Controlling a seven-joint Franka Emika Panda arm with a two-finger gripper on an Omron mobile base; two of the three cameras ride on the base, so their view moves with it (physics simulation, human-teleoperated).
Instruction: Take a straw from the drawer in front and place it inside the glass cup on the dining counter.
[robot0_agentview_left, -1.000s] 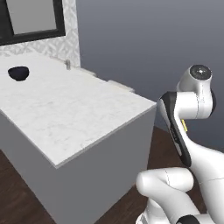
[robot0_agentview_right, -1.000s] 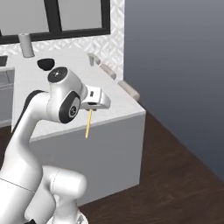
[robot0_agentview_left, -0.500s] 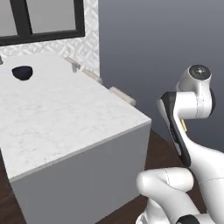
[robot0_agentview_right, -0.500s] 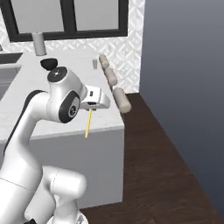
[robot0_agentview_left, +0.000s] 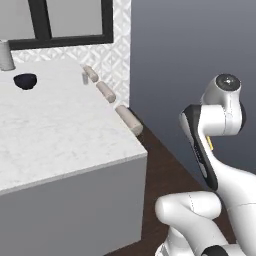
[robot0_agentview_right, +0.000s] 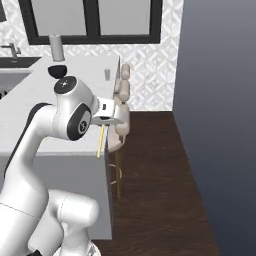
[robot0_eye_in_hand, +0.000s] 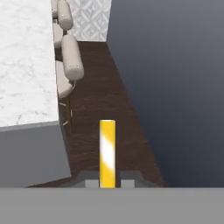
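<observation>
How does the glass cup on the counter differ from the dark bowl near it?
The small clear cylindrical glass cup is see-through and upright-walled; the dark blue rounded bowl is opaque and wider. The cup stands near the stool-side edge, the bowl further in. Both rest on the white marble dining counter, apart.

My thin yellow straw (robot0_eye_in_hand: 107, 153) meets the hand view's bottom edge between my fingertips, its held end hidden. The small clear glass cup (robot0_agentview_right: 107, 74) on the far white marble dining counter (robot0_agentview_left: 60, 125) is too small to tell its contents.
</observation>
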